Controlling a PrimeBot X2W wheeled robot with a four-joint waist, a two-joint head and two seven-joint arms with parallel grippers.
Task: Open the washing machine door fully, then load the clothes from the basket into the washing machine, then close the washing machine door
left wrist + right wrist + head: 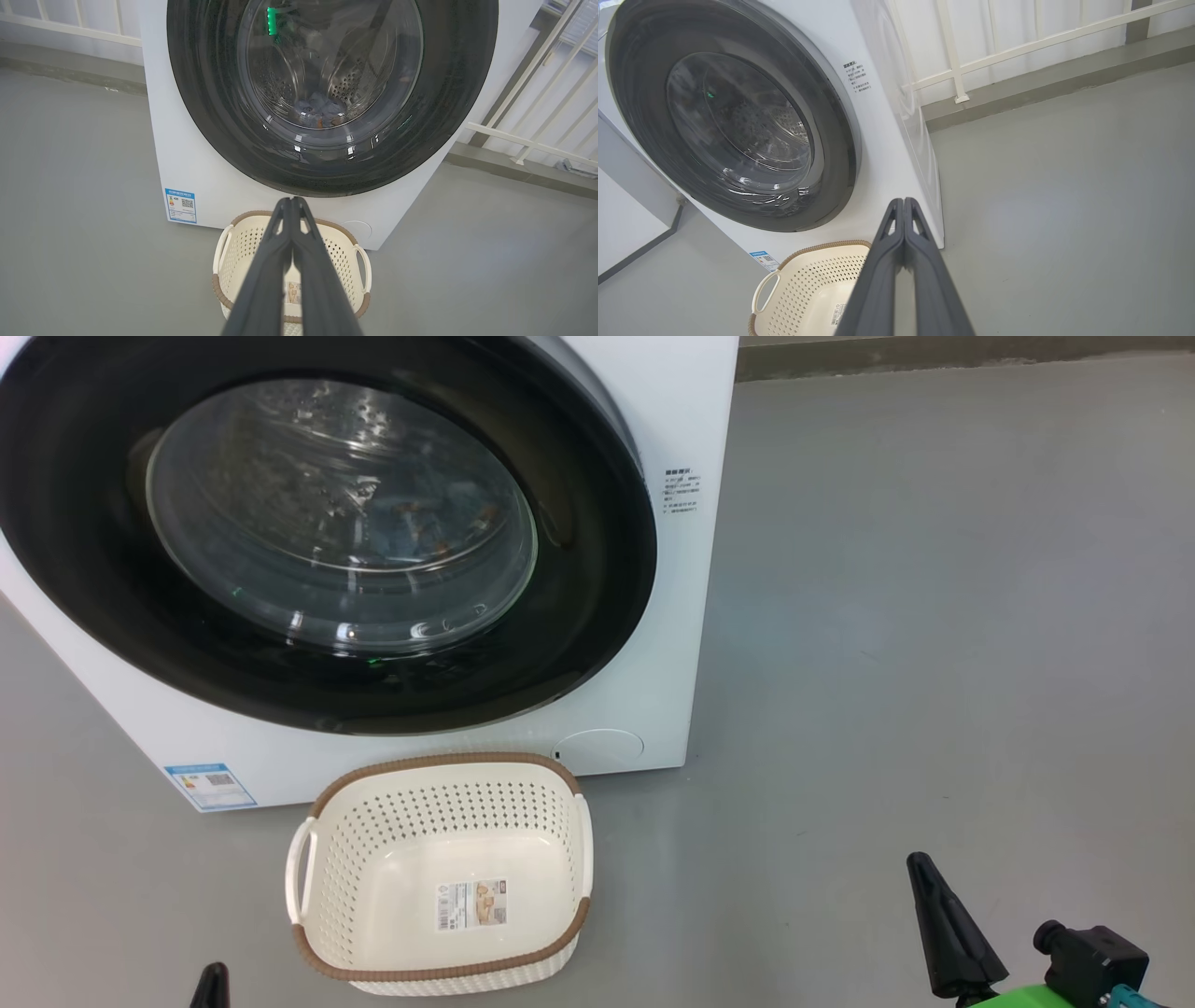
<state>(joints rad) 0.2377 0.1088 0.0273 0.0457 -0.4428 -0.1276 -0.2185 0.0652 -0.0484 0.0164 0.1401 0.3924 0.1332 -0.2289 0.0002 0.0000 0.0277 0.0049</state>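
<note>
Upper left of the head view: washer (pixel 695 644) with door (pixel 327 523) seated flat against its front, black rim all round the glass. Clothes (pixel 320 112) sit inside the drum, low behind the door glass, light blue with orange bits. Head view shows them as a faint blue-orange patch near the window's centre. Basket (pixel 439 761) stands upright on the floor (pixel 934 616) at bottom centre of the head view, just in front of the washer's lower edge, handles left and right. Its bare bottom shows, with a sticker (pixel 474 905) on it. Blue label (pixel 210 787) is on the washer's lower left corner, up-left of the basket. Left claw (pixel 292 203): fingers pressed together, tips touching. In the left wrist view it rises from bottom centre, tips overlapping the basket's far rim and pointing at the door's lower rim, apart from both. Head view shows its tip at the bottom edge, left of the basket. Right claw (pixel 903 203): also pinched closed, tips together. Right wrist view puts it at bottom centre, right of the basket, aimed at the washer's front right corner, not touching. Head view has it lower right, well apart from the basket. White railing (pixel 1017 42) runs behind the washer, upper right of the right wrist view.
</note>
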